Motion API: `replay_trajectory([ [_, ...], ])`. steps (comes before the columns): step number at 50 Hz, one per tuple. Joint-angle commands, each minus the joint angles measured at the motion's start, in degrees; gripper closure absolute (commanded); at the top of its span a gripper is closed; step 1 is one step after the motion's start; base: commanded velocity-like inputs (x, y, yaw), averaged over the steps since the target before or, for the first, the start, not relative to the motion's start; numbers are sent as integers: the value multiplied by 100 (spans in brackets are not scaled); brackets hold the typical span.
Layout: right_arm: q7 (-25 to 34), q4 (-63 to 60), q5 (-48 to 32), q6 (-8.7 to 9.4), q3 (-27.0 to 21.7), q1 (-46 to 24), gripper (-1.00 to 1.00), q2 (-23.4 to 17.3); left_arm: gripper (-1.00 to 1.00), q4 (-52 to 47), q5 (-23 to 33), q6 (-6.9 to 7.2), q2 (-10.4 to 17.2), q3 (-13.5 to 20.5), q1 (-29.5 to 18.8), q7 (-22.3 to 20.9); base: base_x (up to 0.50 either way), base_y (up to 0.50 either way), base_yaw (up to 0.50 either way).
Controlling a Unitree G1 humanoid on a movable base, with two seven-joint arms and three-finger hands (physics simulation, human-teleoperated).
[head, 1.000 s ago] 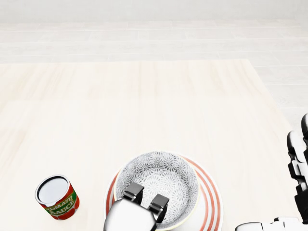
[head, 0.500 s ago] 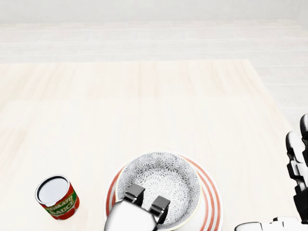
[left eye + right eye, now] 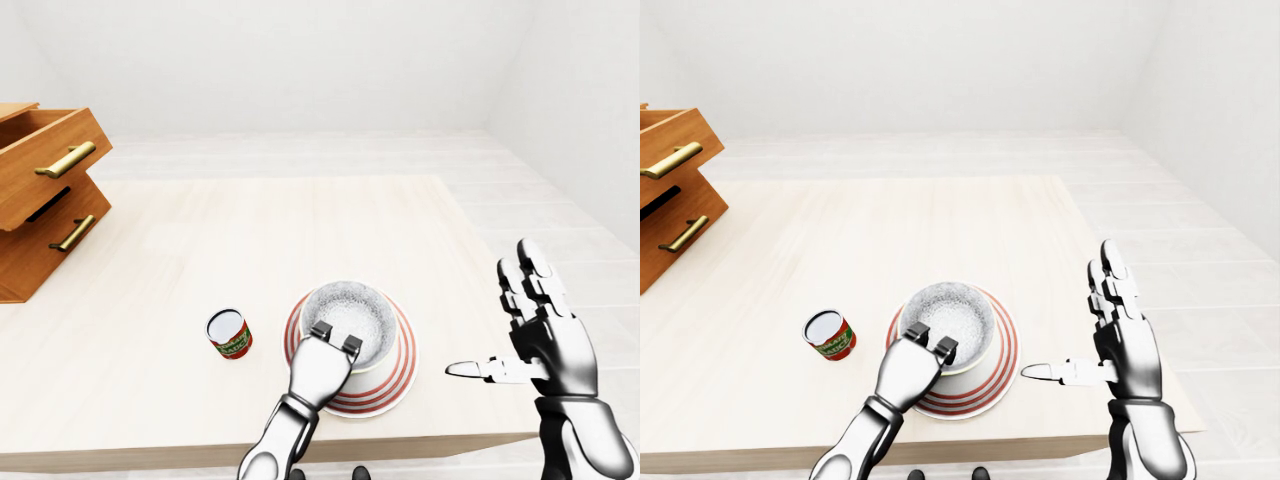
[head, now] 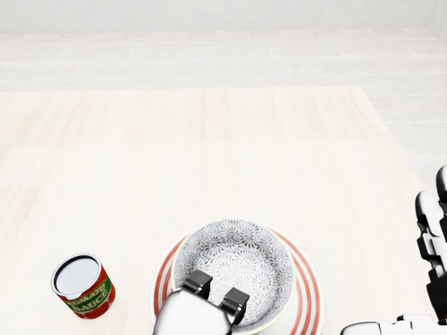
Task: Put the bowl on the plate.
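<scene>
- A pale wood counter (image 3: 270, 230) fills a white-walled room with a light floor (image 3: 300, 150); a wooden drawer unit (image 3: 45, 190) stands at the left-eye view's left edge.
- The patterned bowl (image 4: 237, 262) sits on the red-striped plate (image 4: 307, 293), with a tomato sauce can (image 4: 82, 285) to its left.
- The left hand (image 4: 192, 314) pinches the bowl's lower rim; the right hand (image 3: 545, 335) is spread wide.

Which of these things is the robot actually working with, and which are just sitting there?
In the job: bowl, plate, left hand gripping the bowl's rim.
Just lying about: tomato sauce can, wooden drawers, open right hand.
</scene>
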Motion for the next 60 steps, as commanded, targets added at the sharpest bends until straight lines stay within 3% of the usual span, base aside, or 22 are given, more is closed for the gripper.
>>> replay_trajectory([
  [1, 10, -72, 20, 0, -35, 15, -100, 1, 43, 219, -94, 0, -10, -55, 45, -29, 0, 0, 0],
  [4, 11, -71, 13, 0, -37, 12, -100, 4, 36, 192, -102, 0, -6, -54, 52, -43, 0, 0, 0],
  [9, 11, -58, 2, 0, -37, -3, -100, 4, 7, 233, -87, 0, 2, -50, 41, -5, 0, 0, 0],
  [37, 6, -5, 17, 0, -21, -4, -100, 6, -47, 60, -120, 0, 44, -21, 110, -52, 0, 0, 0],
  [49, -16, 9, 16, 0, -6, -19, -100, -3, -85, -54, -150, 0, 94, -4, 157, -70, 0, 0, 0],
  [60, -26, 7, 4, 0, 16, -17, -100, -3, -91, -177, -203, 0, 136, 56, 182, -113, 0, 0, 0],
])
